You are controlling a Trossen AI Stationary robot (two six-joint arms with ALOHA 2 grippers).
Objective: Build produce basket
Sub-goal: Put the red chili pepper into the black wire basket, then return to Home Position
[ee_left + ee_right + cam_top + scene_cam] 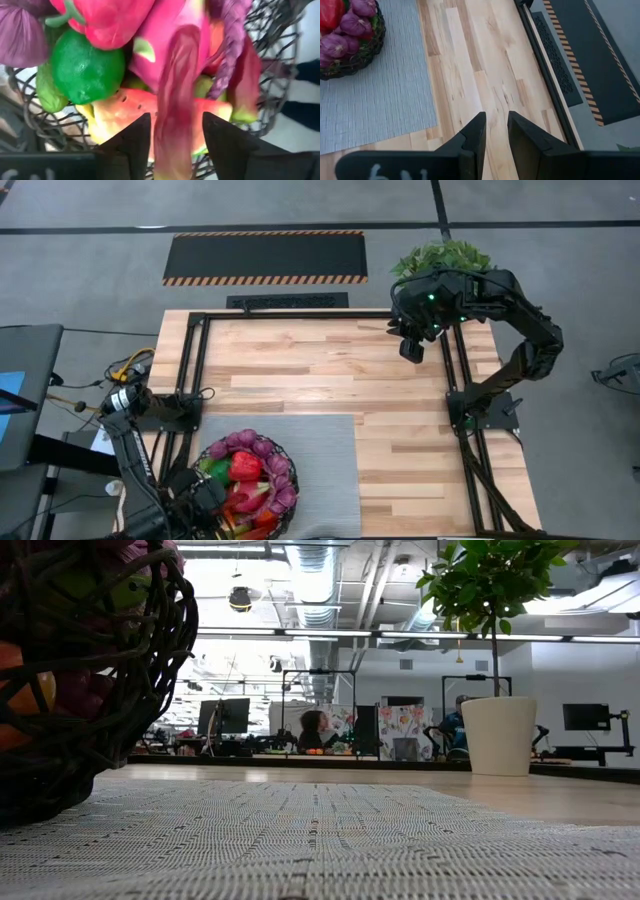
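Left claw (172,137) over basket (288,461), fingers astride long red pepper — pinch or release unclear. Produce all in — tabletop (300,365) holds none.

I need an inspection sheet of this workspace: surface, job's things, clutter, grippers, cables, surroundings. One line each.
Surface: wooden table with a grey mat at the near edge.
Job's things: basket on the mat, full of produce: purple bulbs, red pepper, lime, watermelon slice, pink dragonfruit.
Clutter: potted plant at the far right corner.
Grippers: left gripper over the basket, fingers either side of a long red pepper, grip unclear; right gripper above bare wood, holds nothing, fingers a little apart.
Cables: loose wires left of the table.
Surroundings: striped floor mat behind the table; people at desks in the room.
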